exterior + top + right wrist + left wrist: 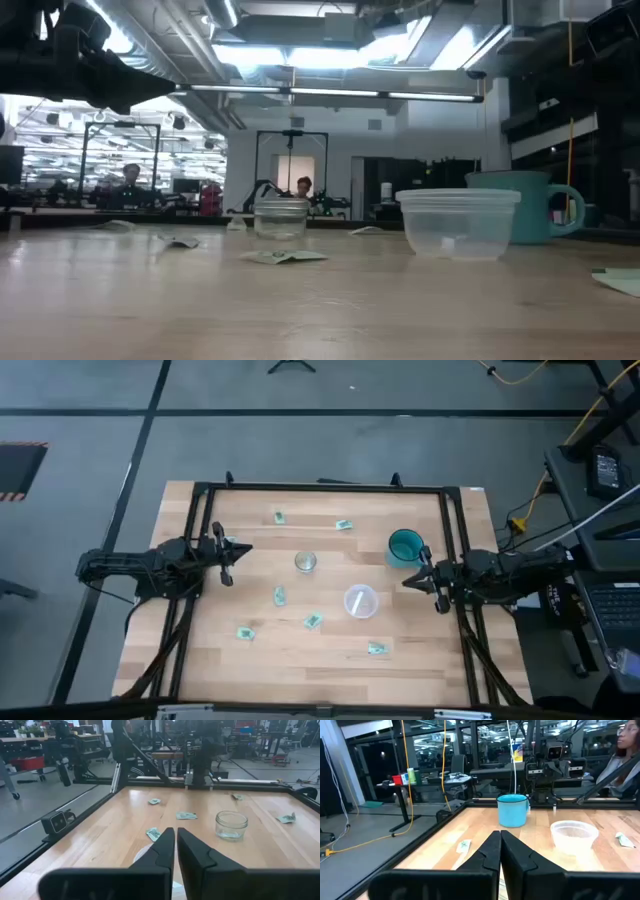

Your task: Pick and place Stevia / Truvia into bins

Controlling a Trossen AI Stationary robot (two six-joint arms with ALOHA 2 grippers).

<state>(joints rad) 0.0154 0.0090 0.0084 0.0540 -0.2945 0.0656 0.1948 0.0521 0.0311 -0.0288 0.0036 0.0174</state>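
- The left gripper [232, 559] hangs over the table's left edge with its fingers pressed together and nothing between them.
- The right gripper [420, 581] hangs over the right edge, fingers nearly touching, also holding nothing.
- Seven green-and-white packets lie loose on the table, all apart from both grippers: one [280, 517] and another [344, 524] toward the far side, one toward the left gripper, one [279, 596] left of centre, one [314, 621] just beside the plastic cup, one [244, 632] toward the near left, one [377, 649] toward the near right.
- The glass jar [305, 562] stands near the middle, between the two grippers.
- The clear plastic cup [360, 601] stands nearer the right gripper, on the near side of the jar; whether either container holds a packet cannot be told.
- A teal mug [405, 546] stands just beside the right gripper, on the far side of it.
- The table [330, 670] is pale wood inside a black frame.
- The low view shows a workshop with ceiling lights and seated people [303, 186] well behind the table.
- No writing on the packets can be read.
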